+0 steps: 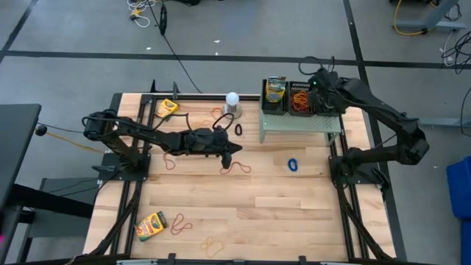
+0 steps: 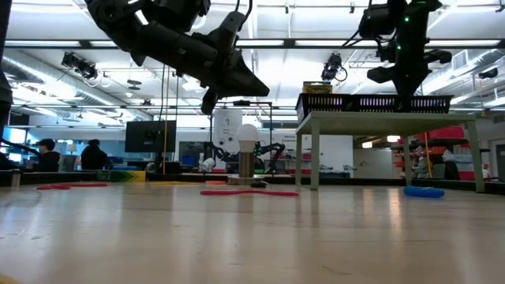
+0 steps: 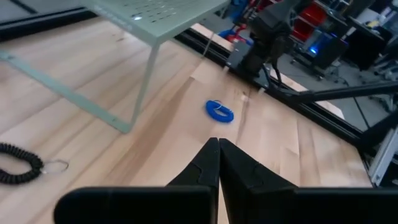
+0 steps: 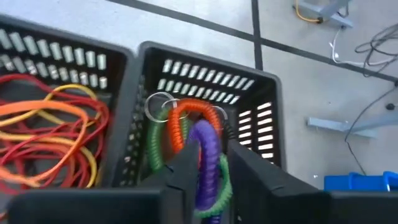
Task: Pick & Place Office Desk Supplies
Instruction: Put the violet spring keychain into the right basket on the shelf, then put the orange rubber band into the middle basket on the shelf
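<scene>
My right gripper [image 1: 318, 92] [image 4: 211, 168] reaches down into the right-hand black mesh basket [image 4: 261, 93] on the pale green riser [image 1: 300, 124]; it is partly open around a purple coiled cord [image 4: 206, 146] beside orange and green coils. The neighbouring basket [image 4: 118, 118] holds rubber bands [image 4: 50, 118], and another holds a crayon box [image 1: 276, 90]. My left gripper [image 1: 235, 152] [image 3: 219, 152] hovers shut and empty above mid-table. A blue coil [image 3: 219, 112] [image 1: 294, 164] and a black coil [image 3: 18, 165] lie flat on the wood. My right gripper has the purple coiled cord [image 4: 205, 158] between its two parted fingers, not yet gripped, coming from above and pointing down into the basket. The cord's far end [image 4: 202, 130] rests against the orange and green coils inside the basket.
Crayon boxes lie at the far left [image 1: 168, 107] and near left [image 1: 151, 226] of the table. Red bands [image 1: 235, 168] [image 1: 180, 224] and a tan one [image 1: 212, 246] are scattered about. A white ball on a metal base [image 1: 232, 99] stands left of the riser.
</scene>
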